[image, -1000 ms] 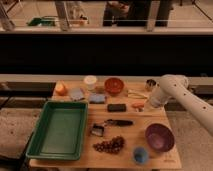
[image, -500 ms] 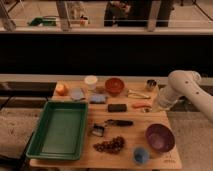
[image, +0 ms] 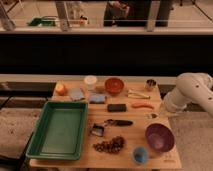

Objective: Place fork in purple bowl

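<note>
- While the gripper hung at the tabletop's right edge, its fingers pinched the fork, likely lifting it clear.
- Purple bowl sat open near the front right corner, ready to receive it.

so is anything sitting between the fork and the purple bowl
Nothing visible. The claw, shut at the table's right edge, has a thin silvery piece, likely the fork, at its tip. The purple bowl sits just below it, with only bare table between them.
</note>
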Controlling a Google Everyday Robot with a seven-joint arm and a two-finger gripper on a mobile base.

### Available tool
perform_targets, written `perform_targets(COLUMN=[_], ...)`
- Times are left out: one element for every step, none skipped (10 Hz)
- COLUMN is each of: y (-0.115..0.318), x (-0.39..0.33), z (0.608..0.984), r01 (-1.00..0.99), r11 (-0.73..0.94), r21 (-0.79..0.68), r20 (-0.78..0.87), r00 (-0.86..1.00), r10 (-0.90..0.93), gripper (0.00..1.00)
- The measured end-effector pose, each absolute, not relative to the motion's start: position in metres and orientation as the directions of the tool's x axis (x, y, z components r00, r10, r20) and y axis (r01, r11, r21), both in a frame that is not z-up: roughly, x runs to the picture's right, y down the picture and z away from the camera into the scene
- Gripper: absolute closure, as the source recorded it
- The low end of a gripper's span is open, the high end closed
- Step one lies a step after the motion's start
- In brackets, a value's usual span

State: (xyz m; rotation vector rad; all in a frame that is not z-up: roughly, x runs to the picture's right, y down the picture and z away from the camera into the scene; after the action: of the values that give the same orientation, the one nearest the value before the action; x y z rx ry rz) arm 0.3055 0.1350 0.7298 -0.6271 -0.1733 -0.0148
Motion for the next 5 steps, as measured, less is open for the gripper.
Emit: perform_targets(y=[0.147,0.160,0.165,0.170,0.174], x=[0.313,0.319,0.322,0.324,0.324], z=[0.721,0.712,0.711,0.709,0.707], r01=[0.060,0.053,0.051,0.048,0.047], r11=[0.804,0.795,0.796,0.796,0.799], r21=[-0.592,-0.604,-0.603,-0.603,-0.600], r20=[0.148,0.132,0.119,0.106,0.092], r00=[0.988,0.991,0.993,0.994,0.996], r10=[0.035,0.034,0.027,0.021,0.010], gripper=[0.98,0.98,0.98,0.98,0.98])
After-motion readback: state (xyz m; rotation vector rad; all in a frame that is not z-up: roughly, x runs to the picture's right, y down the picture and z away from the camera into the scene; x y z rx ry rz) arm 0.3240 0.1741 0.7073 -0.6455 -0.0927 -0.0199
